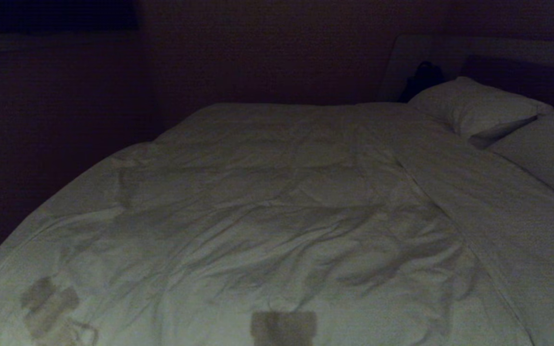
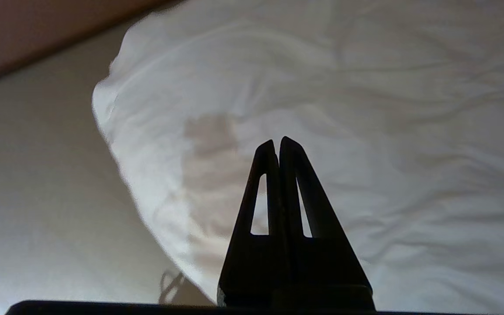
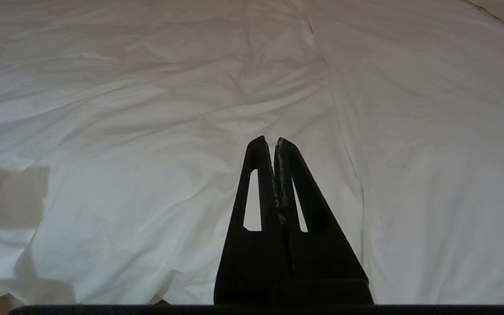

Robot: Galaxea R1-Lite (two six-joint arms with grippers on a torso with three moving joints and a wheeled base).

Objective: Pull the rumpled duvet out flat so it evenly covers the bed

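Soft matt white cloth on the duvet (image 1: pixel 258 216), puffy and full of creases. Smoother, flatter matt fabric on the bed (image 1: pixel 522 226) and the pillows (image 1: pixel 474 105). Black matt plastic, smooth, on the left gripper (image 2: pixel 277 142) and right gripper (image 3: pixel 269 140).

One duvet (image 1: pixel 258 206), two pillows (image 1: pixel 474 105), one bed (image 1: pixel 522 230)

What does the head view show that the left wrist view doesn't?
Only the head view shows the two pillows, the dark headboard and the bare strip of bed the duvet leaves uncovered near them. Only the left wrist view shows the left gripper, shut on nothing, above the duvet's corner, with pale floor beside it. Both show the creased white duvet.
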